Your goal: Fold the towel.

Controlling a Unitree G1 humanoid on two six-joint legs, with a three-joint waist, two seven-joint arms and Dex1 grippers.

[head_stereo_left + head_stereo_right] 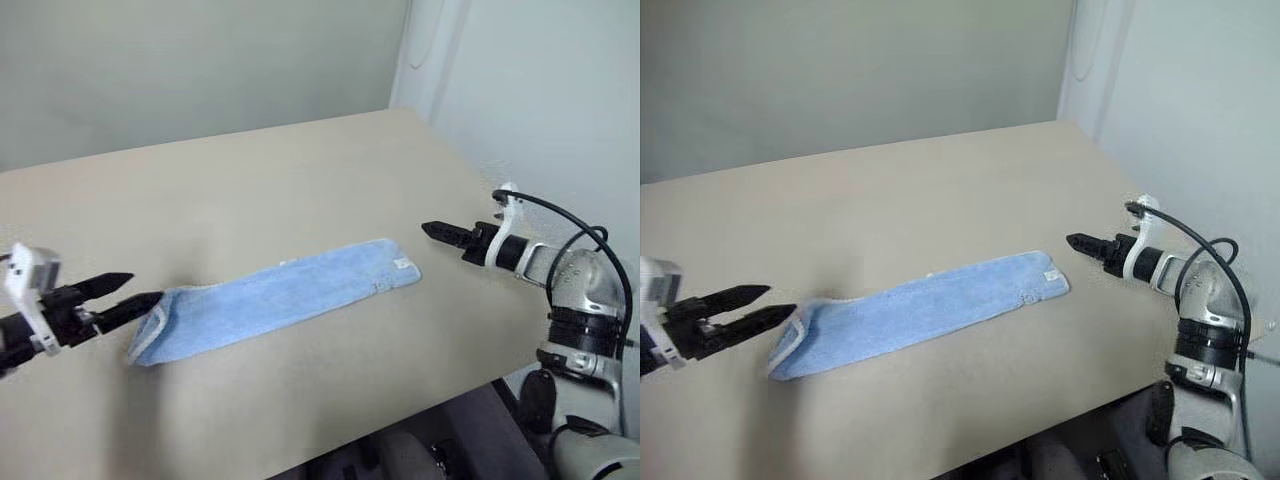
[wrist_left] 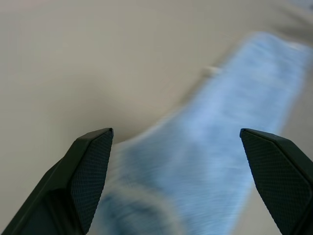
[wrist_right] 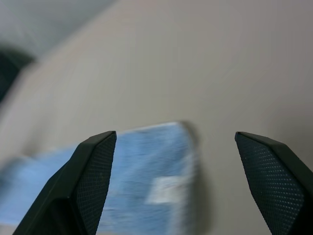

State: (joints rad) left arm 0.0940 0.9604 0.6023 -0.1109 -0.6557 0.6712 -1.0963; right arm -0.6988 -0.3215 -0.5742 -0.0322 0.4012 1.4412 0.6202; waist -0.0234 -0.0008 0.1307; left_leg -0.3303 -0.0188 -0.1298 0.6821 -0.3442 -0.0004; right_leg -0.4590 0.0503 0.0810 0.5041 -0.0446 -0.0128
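A light blue terry cloth towel [image 1: 275, 297], folded into a long narrow strip with a small white tag [image 1: 403, 264] at one end, lies diagonally on a beige table [image 1: 250, 180]; nothing holds it. The left gripper [image 1: 128, 293] hovers just beside the towel's near end, its two black fingers spread apart and empty; the right gripper [image 1: 432, 230] hangs near the tagged end, apart from the cloth, its jaws also wide and empty.
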